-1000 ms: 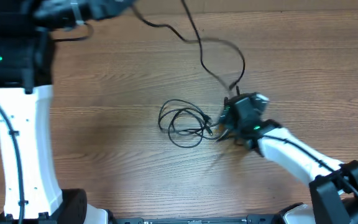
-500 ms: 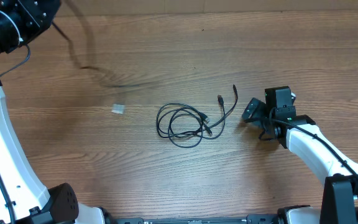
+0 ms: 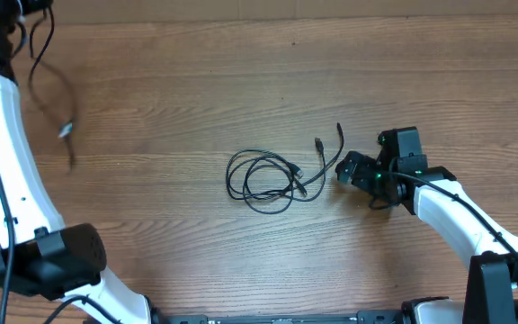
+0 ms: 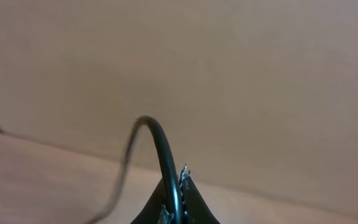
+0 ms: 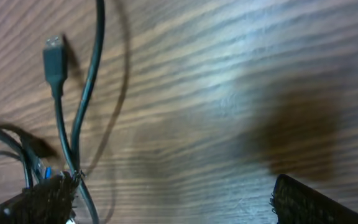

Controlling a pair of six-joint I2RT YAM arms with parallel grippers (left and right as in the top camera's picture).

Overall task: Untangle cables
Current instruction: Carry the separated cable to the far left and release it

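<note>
1. Progress, as I read it: roughly a third done. One lifted cable [image 4: 162, 146] is clear of the pile and hangs off the far left of the desk [image 3: 196, 90], its plug end blurry in the overhead view.
2. The left pincer [image 4: 176, 211] is clamped tight on that cable. The wrist view shows the cord pinched right at the fingertips and arcing up out of them.
3. What's left is the coil [image 3: 263, 180] in the middle of the desk. It looks like two cords looped together, with two plug ends [image 3: 319, 142] poking out to the right, one just beside the other. I can't tell exactly how the loops cross.
4. The right pincer [image 5: 173, 199] is spread wide and holds nothing. It sits low, right next to the tails of the coil, and one fingertip seems to be right at the cords where they run together. I can't say for sure that it touches them.
5. Room to move: there's plenty of bare wood left of the coil and behind it, so a cord can get dragged either way.
6. The tight spots are the top-left corner, where the left arm is near the desk's back edge, and the lower right, where the right arm's own white link takes up space.
7. My guess is the hanging cable needs setting down well apart from the coil, or it could just flop back in.
</note>
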